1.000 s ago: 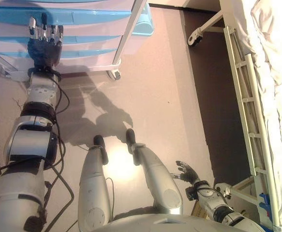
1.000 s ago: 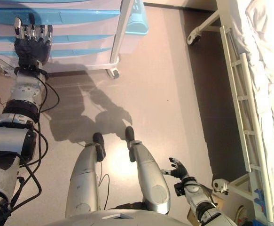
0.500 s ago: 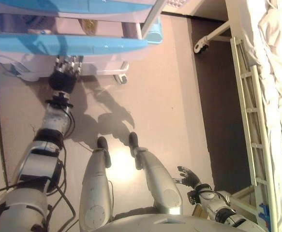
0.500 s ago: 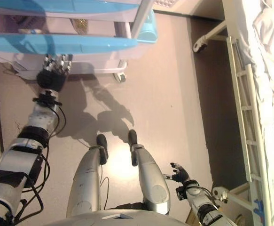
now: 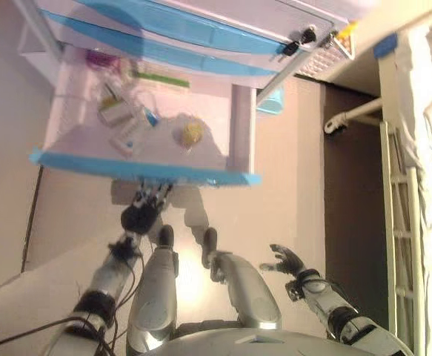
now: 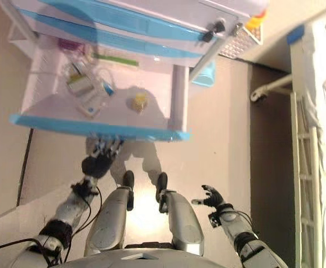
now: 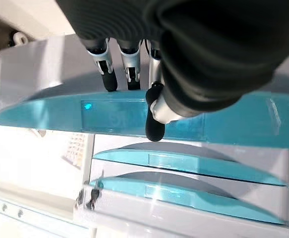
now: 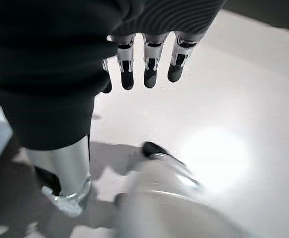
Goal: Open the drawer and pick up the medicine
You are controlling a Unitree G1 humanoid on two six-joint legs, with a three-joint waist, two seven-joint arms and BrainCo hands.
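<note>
The cart's drawer is pulled far out, its blue front (image 5: 145, 169) nearest me. Inside lie a yellow round item (image 5: 191, 133), white packets (image 5: 119, 113), a purple pack (image 5: 101, 59) and a green strip (image 5: 160, 76). My left hand (image 5: 140, 215) is at the drawer front from below. In the left wrist view its fingers (image 7: 109, 82) hook behind the blue front (image 7: 60, 116) and the thumb (image 7: 155, 124) presses its face. My right hand (image 5: 286, 259) hangs low at the right with spread fingers (image 8: 149, 74), holding nothing.
Closed blue-fronted drawers (image 5: 186, 30) sit above the open one, with keys in a lock (image 5: 297, 41). A light-blue bin (image 5: 273, 100) hangs on the cart's side. A bed with a white side rail (image 5: 401, 222) runs along the right.
The drawer has slid far out with my left hand on its front, and its contents now show. The whole view has shifted. The right hand stays low at the right.
</note>
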